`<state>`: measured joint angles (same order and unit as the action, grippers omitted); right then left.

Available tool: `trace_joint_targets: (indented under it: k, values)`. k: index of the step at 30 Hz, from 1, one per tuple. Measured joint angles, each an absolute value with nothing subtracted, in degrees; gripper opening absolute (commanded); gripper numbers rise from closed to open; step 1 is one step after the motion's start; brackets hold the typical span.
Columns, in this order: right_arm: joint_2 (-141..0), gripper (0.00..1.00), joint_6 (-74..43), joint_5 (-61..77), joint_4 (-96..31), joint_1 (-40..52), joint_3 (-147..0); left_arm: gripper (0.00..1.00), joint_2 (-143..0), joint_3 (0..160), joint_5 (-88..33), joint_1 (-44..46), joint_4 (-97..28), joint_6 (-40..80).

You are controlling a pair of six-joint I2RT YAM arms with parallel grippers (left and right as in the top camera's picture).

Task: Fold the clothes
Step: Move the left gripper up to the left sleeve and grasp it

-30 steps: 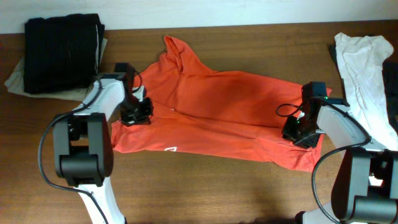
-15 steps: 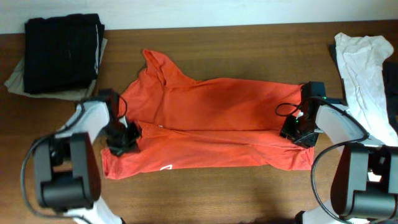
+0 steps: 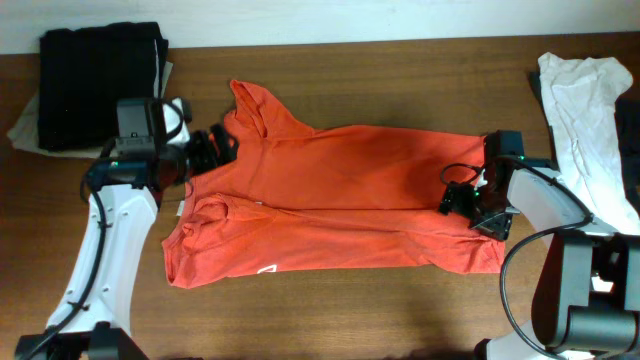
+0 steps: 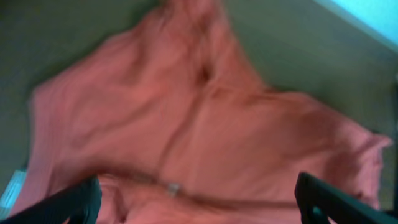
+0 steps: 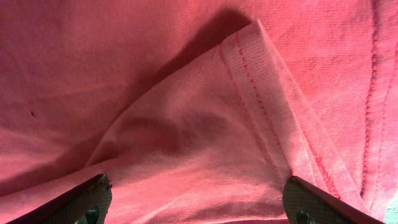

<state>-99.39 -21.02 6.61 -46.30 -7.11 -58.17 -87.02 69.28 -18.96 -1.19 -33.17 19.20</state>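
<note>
**Both grippers spread at the ends of a red-orange T-shirt lying lengthwise across the table**

A folded black garment (image 3: 100,85) sits at the far left. Just right of it the left gripper (image 3: 213,148) hangs at the T-shirt's (image 3: 350,190) upper-left edge, fingers wide apart and holding nothing, though its wrist view is blurred. The shirt lies mid-table with its long axis running left to right between the arms, a small white logo (image 3: 270,268) near its front-left corner. The right gripper (image 3: 462,203) is over the right end, fingers parted with a stitched hem fold loose between them. A white garment (image 3: 585,100) lies far right. Each arm is nearest its own end, so a crosswise fold looks likely next.
</note>
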Motion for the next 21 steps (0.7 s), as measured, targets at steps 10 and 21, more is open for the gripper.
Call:
trace_joint_targets:
  k: [10,21]
  values:
    - [-99.44,0.93,-20.69,9.82,-47.09,-7.11,-58.15,0.98,-107.66,70.57,-25.76,1.96,-6.35,23.53]
    - [-99.46,0.93,-20.49,10.28,-47.79,-7.11,-58.15,0.91,-120.14,78.39,-26.02,6.02,-6.42,27.97]
